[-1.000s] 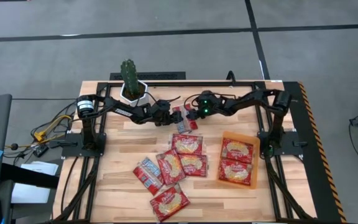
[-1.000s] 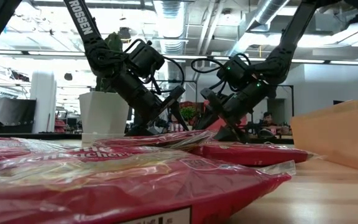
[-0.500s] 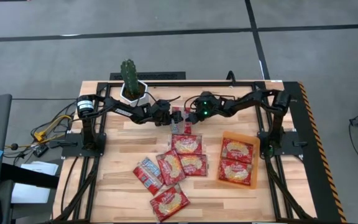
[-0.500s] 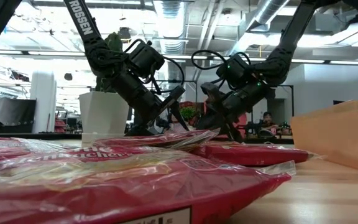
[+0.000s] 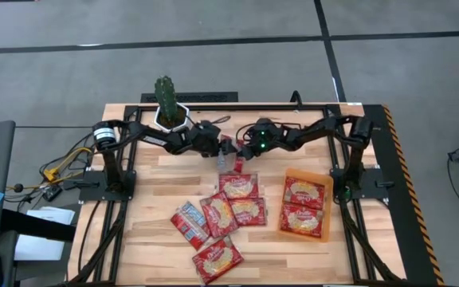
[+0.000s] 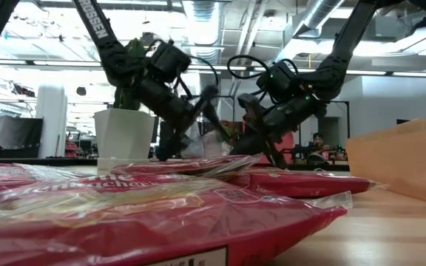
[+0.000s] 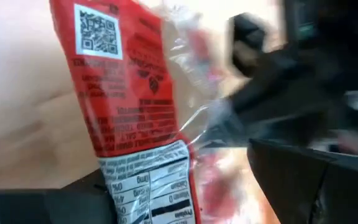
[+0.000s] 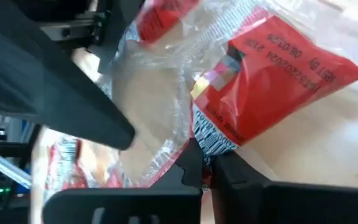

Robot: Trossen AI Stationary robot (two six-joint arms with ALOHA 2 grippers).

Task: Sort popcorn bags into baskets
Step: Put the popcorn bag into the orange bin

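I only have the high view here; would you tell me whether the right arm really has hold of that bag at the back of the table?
Observer: Yes. In the right wrist view the right gripper has its fingers pinched shut on the clear sealed edge of the bag.
Operator: Thank you. Which face of the bag is turned toward the left arm?
Observer: The left wrist view shows its printed back, with a QR code and a nutrition label.
Operator: And how high is the left arm?
Observer: In the low view the left gripper hangs clear above the table, close beside the right one.
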